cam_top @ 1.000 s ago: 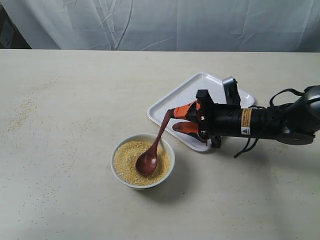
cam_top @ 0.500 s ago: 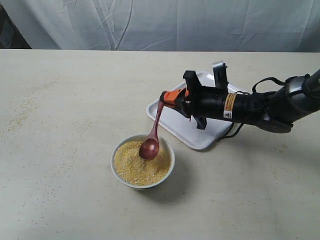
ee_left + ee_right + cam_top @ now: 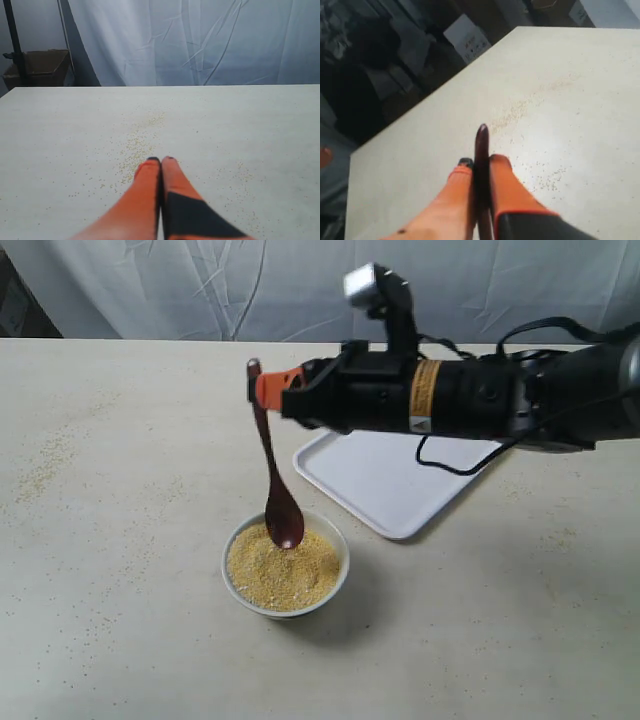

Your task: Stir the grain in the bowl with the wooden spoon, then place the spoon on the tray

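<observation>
The right end effector (image 3: 262,388) is squeezed shut on the top of the wooden spoon (image 3: 272,465), which hangs almost straight down over the grain (image 3: 285,575) in the bowl (image 3: 229,548), and the tray (image 3: 390,485) lies just beside it on the surface (image 3: 120,440), under that same arm.

Exterior view looks down obliquely over the bench (image 3: 120,440). Wrist views sit close behind their jaws, sharing that bench.

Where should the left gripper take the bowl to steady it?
Probably the left rim of the bowl, coming down from the left side: one finger outside, one just inside above the grain. The rim is thin and exposed there, whereas the wooden spoon, held by the right gripper, hangs over the middle.
</observation>
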Robot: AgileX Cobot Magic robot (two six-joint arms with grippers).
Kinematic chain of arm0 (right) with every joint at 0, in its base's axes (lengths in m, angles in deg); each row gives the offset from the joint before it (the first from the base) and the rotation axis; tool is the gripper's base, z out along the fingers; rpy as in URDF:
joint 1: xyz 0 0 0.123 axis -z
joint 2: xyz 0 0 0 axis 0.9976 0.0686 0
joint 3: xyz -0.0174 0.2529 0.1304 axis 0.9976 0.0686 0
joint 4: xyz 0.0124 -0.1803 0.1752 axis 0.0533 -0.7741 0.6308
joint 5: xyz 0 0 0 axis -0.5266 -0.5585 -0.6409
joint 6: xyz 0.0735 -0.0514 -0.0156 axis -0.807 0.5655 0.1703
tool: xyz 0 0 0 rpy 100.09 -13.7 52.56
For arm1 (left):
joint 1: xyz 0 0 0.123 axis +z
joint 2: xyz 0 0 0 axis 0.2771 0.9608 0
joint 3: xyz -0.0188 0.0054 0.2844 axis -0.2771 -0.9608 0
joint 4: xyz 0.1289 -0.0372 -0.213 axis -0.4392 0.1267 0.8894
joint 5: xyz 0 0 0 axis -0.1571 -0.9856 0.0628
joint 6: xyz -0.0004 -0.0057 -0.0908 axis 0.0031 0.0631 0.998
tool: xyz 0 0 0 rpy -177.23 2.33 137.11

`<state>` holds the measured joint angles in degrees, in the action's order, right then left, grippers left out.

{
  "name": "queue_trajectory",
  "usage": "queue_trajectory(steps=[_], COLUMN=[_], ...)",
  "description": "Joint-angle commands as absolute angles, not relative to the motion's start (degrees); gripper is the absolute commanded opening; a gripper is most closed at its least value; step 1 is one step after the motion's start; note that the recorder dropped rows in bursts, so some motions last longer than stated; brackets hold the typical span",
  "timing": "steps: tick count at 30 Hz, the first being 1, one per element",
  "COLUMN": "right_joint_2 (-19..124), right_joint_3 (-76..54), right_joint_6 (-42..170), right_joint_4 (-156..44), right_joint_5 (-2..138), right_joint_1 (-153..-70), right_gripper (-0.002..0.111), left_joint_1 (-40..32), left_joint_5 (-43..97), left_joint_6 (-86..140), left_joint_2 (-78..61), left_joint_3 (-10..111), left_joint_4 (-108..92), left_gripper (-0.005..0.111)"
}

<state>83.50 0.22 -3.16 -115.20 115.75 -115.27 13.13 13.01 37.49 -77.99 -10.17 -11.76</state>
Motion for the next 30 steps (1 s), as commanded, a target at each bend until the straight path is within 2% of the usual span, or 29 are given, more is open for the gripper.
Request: queue_trajectory(steps=[1, 6, 14, 24, 30], right_joint_2=[83.6, 85.3, 88.5, 78.9, 84.2], right_joint_3=[0.1, 0.1, 0.1, 0.1, 0.1], right_joint_6=[5.6, 14.8, 26.4, 29.8, 33.5], right_joint_4=[-110.0, -101.6, -86.8, -85.4, -82.8], right_joint_5=[107.5, 101.2, 97.1, 90.3, 90.4], right_joint_1=[-122.7, -127.2, -127.7, -127.4, -127.4], right_gripper=[0.000, 0.000, 0.000, 0.000, 0.000], left_joint_1=[13.2, 13.2, 13.2, 13.2, 13.2], left_joint_5=[13.4, 13.4, 13.4, 13.4, 13.4], left_joint_6=[37.7, 37.7, 37.7, 37.7, 37.7], left_joint_2=[-78.3, -78.3, -78.3, -78.3, -78.3], left_joint_3=[-10.5, -10.5, -10.5, -10.5, -10.5], left_joint_4=[-11.8, -11.8, -11.8, -11.8, -11.8], left_gripper=[0.000, 0.000, 0.000, 0.000, 0.000])
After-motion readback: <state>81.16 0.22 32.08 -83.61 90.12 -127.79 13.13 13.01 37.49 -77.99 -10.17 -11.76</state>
